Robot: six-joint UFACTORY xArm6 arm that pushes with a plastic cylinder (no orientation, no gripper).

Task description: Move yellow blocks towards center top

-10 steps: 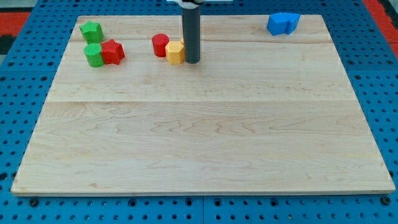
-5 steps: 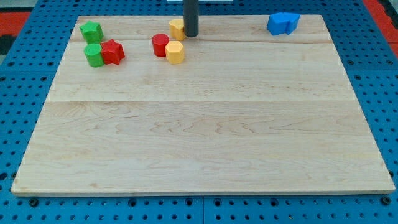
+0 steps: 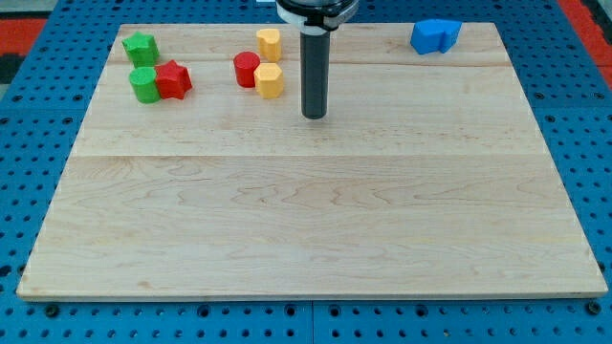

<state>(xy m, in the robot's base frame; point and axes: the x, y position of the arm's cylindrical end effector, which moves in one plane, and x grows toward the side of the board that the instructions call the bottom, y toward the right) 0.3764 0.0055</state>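
With no jaws fitted, my tip (image 3: 314,116) rests clear right of the yellow hexagonal block (image 3: 270,80); the yellow heart-shaped block (image 3: 269,44) sits near the wooden board's (image 3: 306,220) top edge, so next push the hexagonal one upward.

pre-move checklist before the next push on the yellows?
1. My tip free of contact: ok, it stands on bare wood, right of and below the lower yellow block.
2. Upper yellow block near top centre: ok, though slightly to the view's left of centre.
3. Lower yellow block placed: not ok, it sits below the upper one, touching the red cylinder.
4. Push path upward for the lower yellow: not ok, the upper yellow stands right above it.
5. Other blocks out of the way: ok, green blocks and red block far left, blue block far right.
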